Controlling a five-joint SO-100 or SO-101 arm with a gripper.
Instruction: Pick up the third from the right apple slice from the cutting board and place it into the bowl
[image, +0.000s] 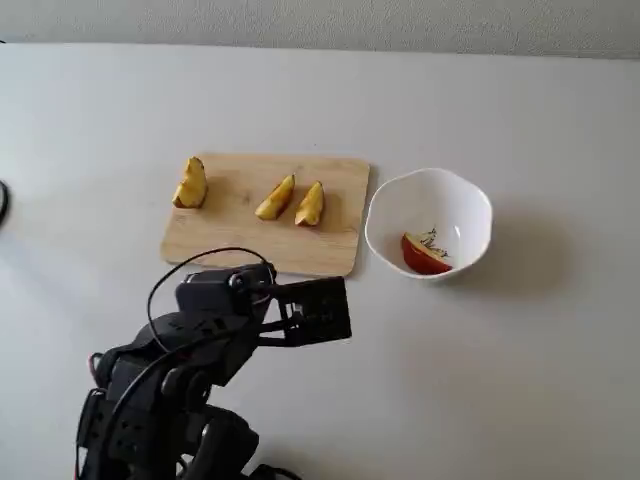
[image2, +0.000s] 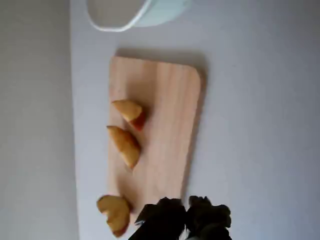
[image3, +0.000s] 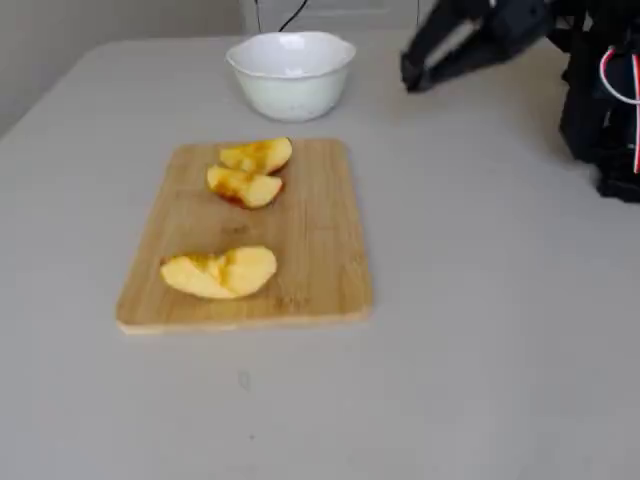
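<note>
The apple slice (image: 424, 254), pale with red skin, lies inside the white bowl (image: 470, 205), right of the cutting board (image: 235, 230). Three yellow wedges stay on the board: a chunky one (image: 190, 183) at the left and two slimmer ones (image: 275, 198) (image: 310, 204). My gripper (image: 335, 312) hovers over the table in front of the board's near edge, shut with nothing in it. In the wrist view its dark fingertips (image2: 172, 215) sit at the bottom, over the board (image2: 170, 125) end near the chunky wedge (image2: 115, 212). The other fixed view shows the gripper (image3: 410, 75) right of the bowl (image3: 290, 95).
The arm's black base and cables (image: 160, 410) fill the lower left of a fixed view. Its body (image3: 600, 90) stands at the far right in the other. Pale tabletop surrounds the board (image3: 310, 230).
</note>
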